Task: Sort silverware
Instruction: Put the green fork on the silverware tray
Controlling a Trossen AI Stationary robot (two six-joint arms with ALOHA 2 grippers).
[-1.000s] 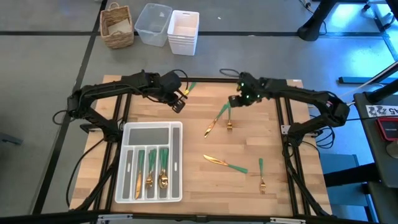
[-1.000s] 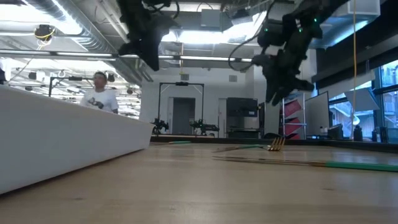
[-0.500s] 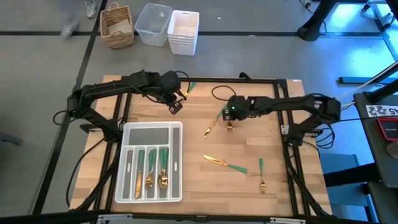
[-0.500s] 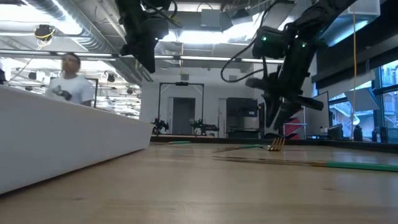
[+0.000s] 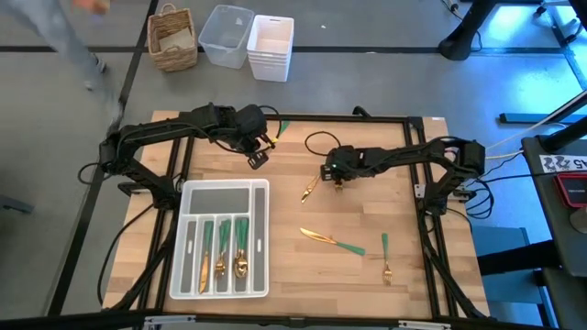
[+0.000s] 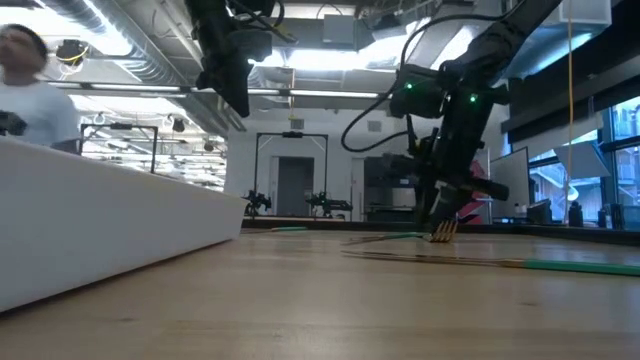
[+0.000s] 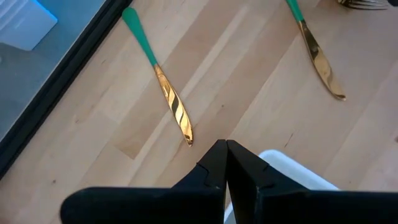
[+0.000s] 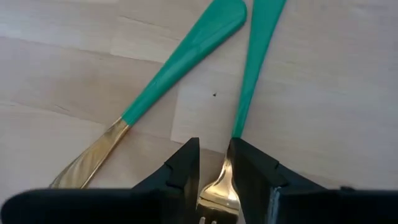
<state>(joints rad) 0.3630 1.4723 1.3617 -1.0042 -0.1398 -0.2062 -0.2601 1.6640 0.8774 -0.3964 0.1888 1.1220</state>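
Over the last second the right gripper [image 5: 336,177] has been brought down near the table's [image 5: 404,220] middle and now straddles a fork's [image 8: 219,186] neck, fingers not quite clamped, so a pickup looks imminent. The left gripper [image 7: 225,157] is kept clenched, empty, by the tray [image 5: 260,191].

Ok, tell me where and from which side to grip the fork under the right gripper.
Take the fork at its narrow gold neck, coming straight down, jaws across its width. It lies flat on the table, and its handle end crowds the knife, so the neck has more room. The right gripper straddles that spot.
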